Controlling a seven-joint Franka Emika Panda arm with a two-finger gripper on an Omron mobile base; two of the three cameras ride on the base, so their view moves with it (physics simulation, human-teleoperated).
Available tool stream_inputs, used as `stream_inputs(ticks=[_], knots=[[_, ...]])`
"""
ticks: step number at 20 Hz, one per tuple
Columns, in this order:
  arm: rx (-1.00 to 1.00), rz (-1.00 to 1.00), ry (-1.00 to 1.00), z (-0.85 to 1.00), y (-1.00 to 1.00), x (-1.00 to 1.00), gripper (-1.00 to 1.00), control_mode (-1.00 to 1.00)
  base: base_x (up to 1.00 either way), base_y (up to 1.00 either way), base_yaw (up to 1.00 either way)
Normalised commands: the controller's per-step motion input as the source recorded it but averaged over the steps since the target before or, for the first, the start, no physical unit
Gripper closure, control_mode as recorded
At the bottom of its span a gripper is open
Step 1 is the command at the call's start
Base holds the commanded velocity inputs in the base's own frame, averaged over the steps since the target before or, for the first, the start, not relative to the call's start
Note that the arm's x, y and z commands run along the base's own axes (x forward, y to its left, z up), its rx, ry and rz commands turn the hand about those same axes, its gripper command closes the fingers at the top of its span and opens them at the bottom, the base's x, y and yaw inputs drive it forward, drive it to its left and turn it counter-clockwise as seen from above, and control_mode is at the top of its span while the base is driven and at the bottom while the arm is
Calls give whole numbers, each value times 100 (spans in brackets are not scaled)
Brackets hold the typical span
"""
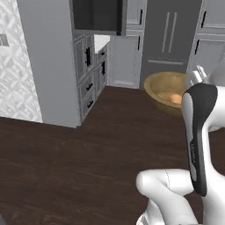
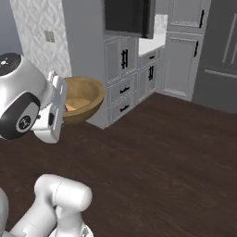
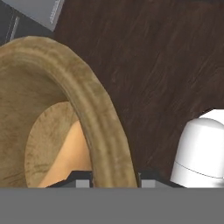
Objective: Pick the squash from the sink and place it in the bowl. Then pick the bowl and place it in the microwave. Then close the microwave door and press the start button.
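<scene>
The pincer (image 3: 109,181) is clamped on the rim of the bowl (image 3: 52,109), held above the dark floor (image 1: 66,167). The squash (image 3: 70,157) lies inside. No legible writing appears.

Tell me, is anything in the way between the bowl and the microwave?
The microwave's open door stands in the way. The gripper holds the bowl by its rim, with the squash inside, above bare dark floor. The microwave's dark door sits high at the grey cabinets, hiding the opening behind it.

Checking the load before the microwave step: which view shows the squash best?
Hand view: the squash lies inside the bowl, large and close, beside the rim the gripper clamps. Left base view shows a small orange patch; right base view a sliver behind the hand.
</scene>
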Motion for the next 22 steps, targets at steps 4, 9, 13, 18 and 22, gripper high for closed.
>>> stream_inputs(ticks=[4,9,13,18,22], knots=[[0,0,0,0,0,0,100,100,93,-96,46],[0,0,0,0,0,0,100,100,51,-100,38],[0,0,0,0,0,0,100,100,40,-100,35],[0,0,0,0,0,0,100,100,44,-100,37],[0,0,0,0,0,0,100,100,22,-100,35]])
